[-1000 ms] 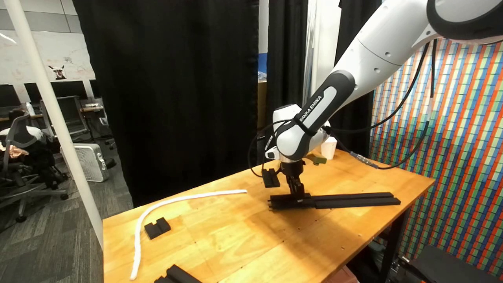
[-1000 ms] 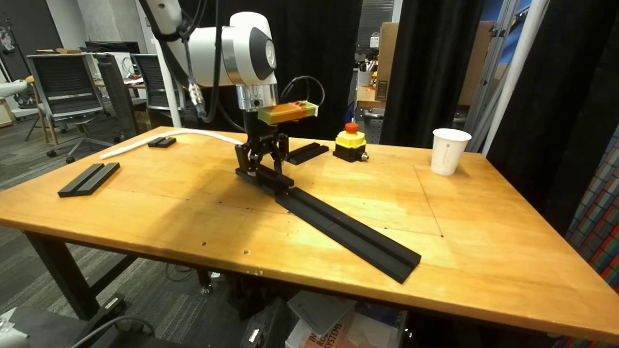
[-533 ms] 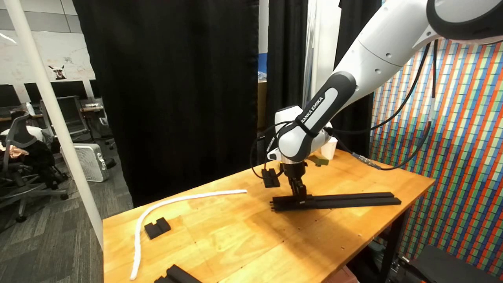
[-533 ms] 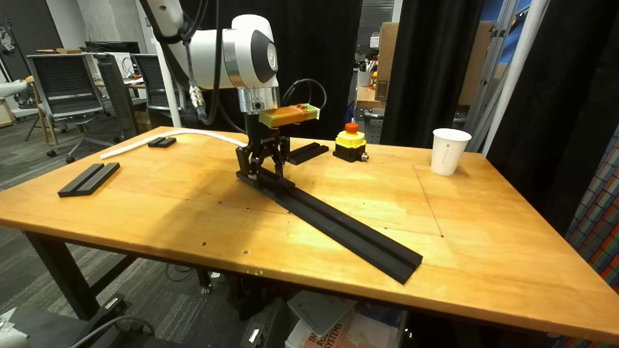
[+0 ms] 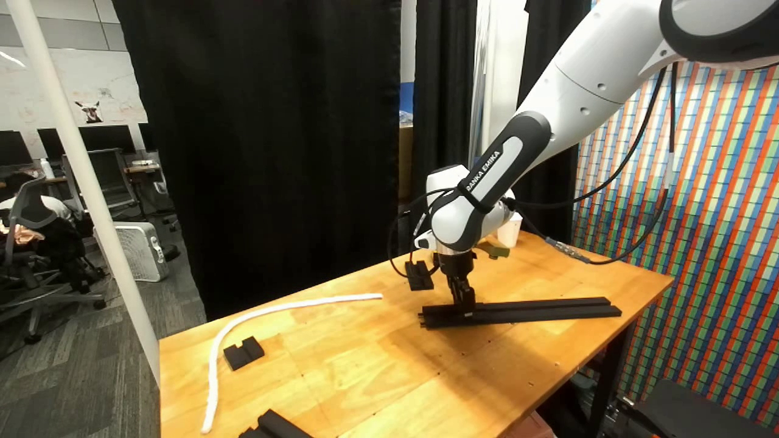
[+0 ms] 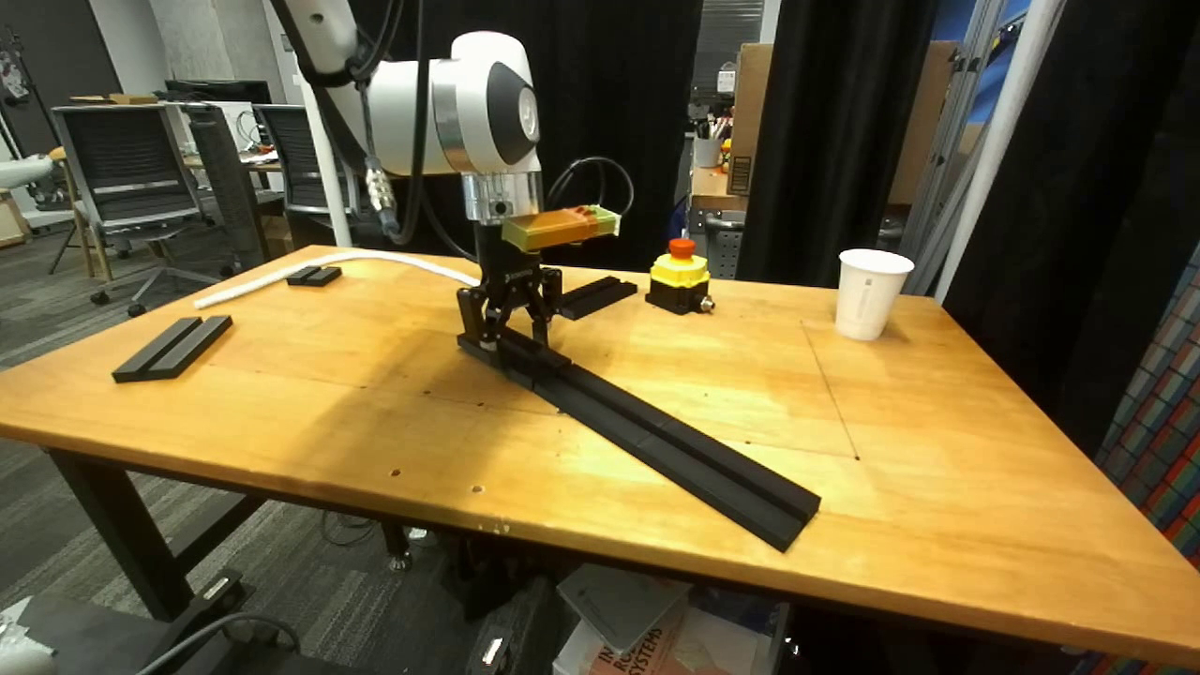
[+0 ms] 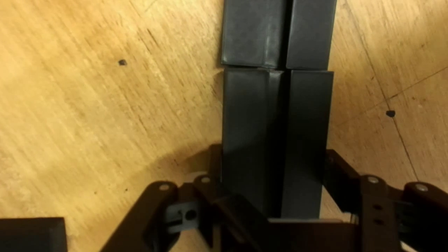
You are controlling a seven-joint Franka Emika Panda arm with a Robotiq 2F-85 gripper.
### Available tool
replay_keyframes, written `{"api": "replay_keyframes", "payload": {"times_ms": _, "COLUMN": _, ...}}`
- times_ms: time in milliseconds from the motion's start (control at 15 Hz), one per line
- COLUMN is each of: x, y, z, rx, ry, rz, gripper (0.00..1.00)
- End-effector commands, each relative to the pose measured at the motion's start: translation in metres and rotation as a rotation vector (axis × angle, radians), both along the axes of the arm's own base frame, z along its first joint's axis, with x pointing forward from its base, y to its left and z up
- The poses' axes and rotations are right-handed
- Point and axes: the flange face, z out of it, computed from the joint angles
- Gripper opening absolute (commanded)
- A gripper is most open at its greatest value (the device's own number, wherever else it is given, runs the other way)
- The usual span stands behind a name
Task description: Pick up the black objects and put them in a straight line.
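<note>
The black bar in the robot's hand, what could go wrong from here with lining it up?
Crooked join: in the wrist view, the held bar looks slightly offset sideways from the next bar, so releasing now may leave a kink.
Nudge on release: the hand grips the held bar from both sides, so opening unevenly could shift it.
Overpushing: the strip of bars ends near the edge of the table, so a hard push might slide it over.
</note>
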Motion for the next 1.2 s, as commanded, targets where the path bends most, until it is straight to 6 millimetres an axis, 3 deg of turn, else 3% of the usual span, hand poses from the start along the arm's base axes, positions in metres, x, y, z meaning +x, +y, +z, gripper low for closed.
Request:
{"api": "replay_keyframes", "payload": {"times_ms": 0, "x": 0.002, "y": -0.004, "z": 0.003, "rx": 0.032, "ry": 0.002, "rz": 0.009, "gripper": 0.46}}
{"api": "replay_keyframes", "payload": {"times_ms": 800, "x": 0.010, "y": -0.029, "z": 0.004, "rx": 0.088, "ry": 0.020, "rz": -0.036, "gripper": 0.46}}
{"api": "replay_keyframes", "payload": {"times_ms": 1133, "x": 0.014, "y": -0.031, "z": 0.002, "rx": 0.085, "ry": 0.031, "rz": -0.001, "gripper": 0.46}}
